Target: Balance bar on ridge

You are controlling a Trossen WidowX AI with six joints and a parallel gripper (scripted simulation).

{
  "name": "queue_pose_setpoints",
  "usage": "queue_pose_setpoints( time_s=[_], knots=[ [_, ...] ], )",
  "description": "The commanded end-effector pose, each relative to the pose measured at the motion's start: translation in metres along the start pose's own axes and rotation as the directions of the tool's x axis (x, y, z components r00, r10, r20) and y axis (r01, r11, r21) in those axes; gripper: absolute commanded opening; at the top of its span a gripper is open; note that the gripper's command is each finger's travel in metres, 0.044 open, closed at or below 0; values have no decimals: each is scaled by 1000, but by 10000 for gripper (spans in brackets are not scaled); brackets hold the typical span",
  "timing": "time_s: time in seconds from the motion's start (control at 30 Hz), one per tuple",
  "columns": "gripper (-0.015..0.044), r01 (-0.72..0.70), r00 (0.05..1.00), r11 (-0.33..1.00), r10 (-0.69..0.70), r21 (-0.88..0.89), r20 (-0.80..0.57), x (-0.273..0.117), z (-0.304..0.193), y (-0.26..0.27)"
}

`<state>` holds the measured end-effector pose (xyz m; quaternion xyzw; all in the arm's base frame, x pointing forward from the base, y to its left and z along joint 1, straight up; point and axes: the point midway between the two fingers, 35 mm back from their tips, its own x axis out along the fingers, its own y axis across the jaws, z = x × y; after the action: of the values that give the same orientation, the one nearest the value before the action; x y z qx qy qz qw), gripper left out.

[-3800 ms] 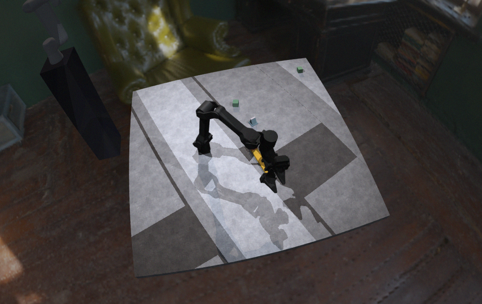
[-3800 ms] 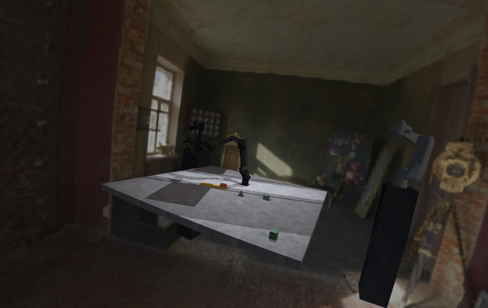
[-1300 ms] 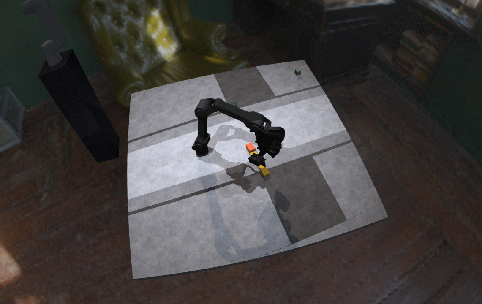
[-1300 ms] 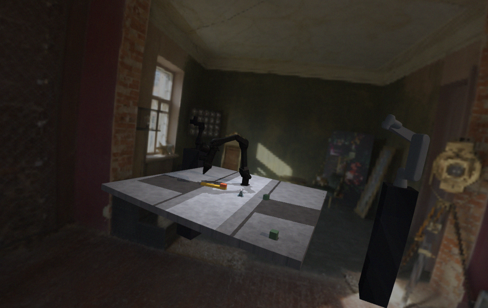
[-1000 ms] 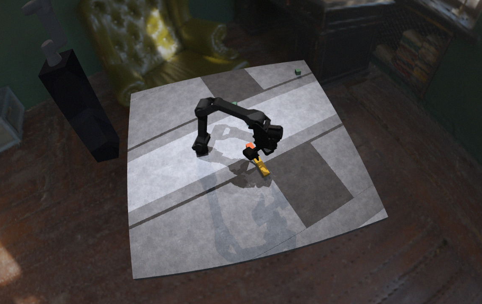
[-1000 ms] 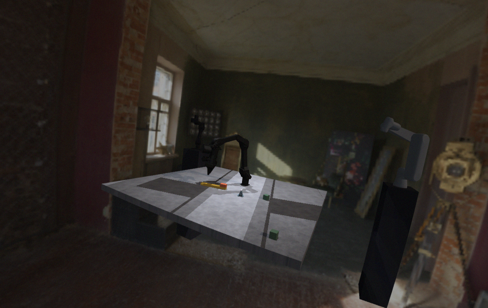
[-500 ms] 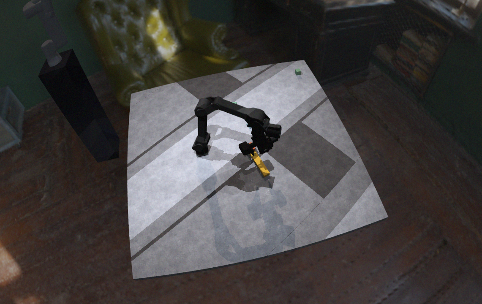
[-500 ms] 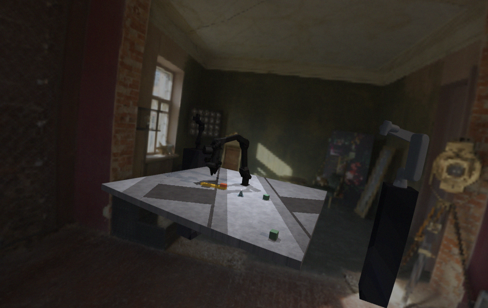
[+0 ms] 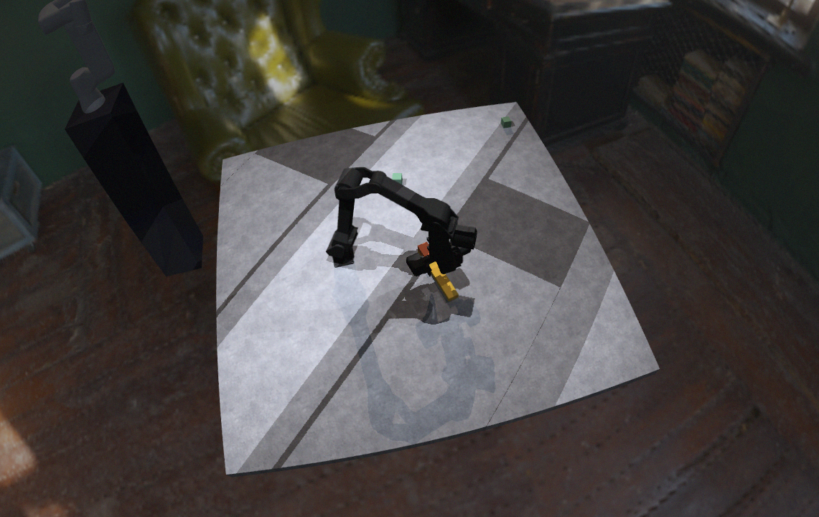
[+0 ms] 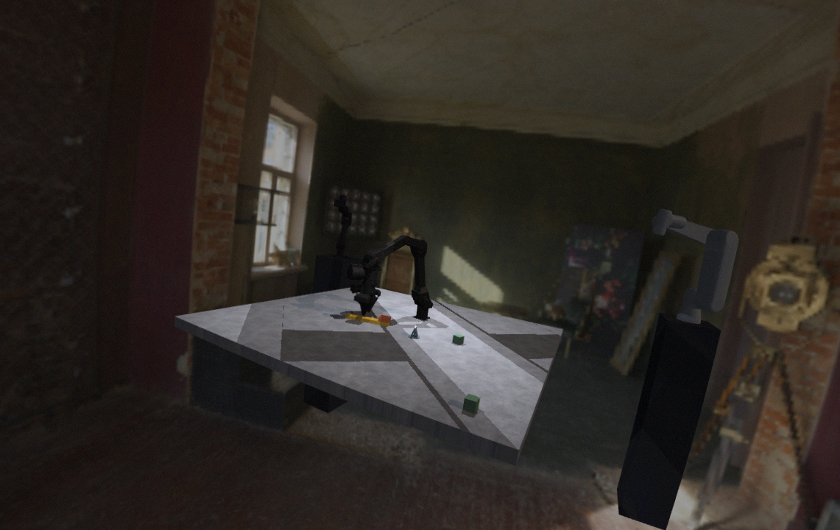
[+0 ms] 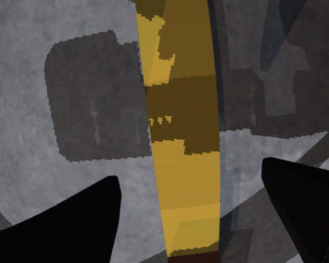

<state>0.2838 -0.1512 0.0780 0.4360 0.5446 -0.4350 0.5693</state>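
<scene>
Table (image 9: 296, 398) (image 10: 475, 375), pale with dark patches and bands, extends around the yellow bar on every side. Black arm (image 9: 399, 192) (image 10: 420, 270) stands on it, base apart from the bar, links arching over to the bar. Yellow bar (image 9: 444, 283) (image 10: 363, 319) (image 11: 188, 175) lies flat on the table, shadows across its upper face; not on the ridge. Fingers (image 10: 366, 306) are apart and hold nothing; wrist view shows one on either side of the bar, a gap between each and the bar. Their tips are hidden in the top view. Red block (image 9: 423, 248) (image 10: 384, 319) (image 11: 194, 259) sits at one end of the bar. Green cubes: one (image 9: 506, 122) (image 10: 470, 403) well apart from the bar, the other (image 9: 396, 177) (image 10: 457, 339) less far from it. Small teal ridge (image 10: 414, 333) stands upright near the bar's red end, not touching; hidden from above.
</scene>
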Motion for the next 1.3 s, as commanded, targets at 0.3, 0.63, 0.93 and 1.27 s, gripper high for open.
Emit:
queue_pose_setpoints(
  time_s=[0.3,0.63,0.93,1.27],
  knots=[
    [315,-3,1000,1000,3,5,-4,19,-1,0],
    [315,-3,1000,1000,3,5,-4,28,-1,0],
    [315,-3,1000,1000,3,5,-4,28,-1,0],
    [138,1,1000,1000,-1,0,-1,27,-1,0]
  ],
)
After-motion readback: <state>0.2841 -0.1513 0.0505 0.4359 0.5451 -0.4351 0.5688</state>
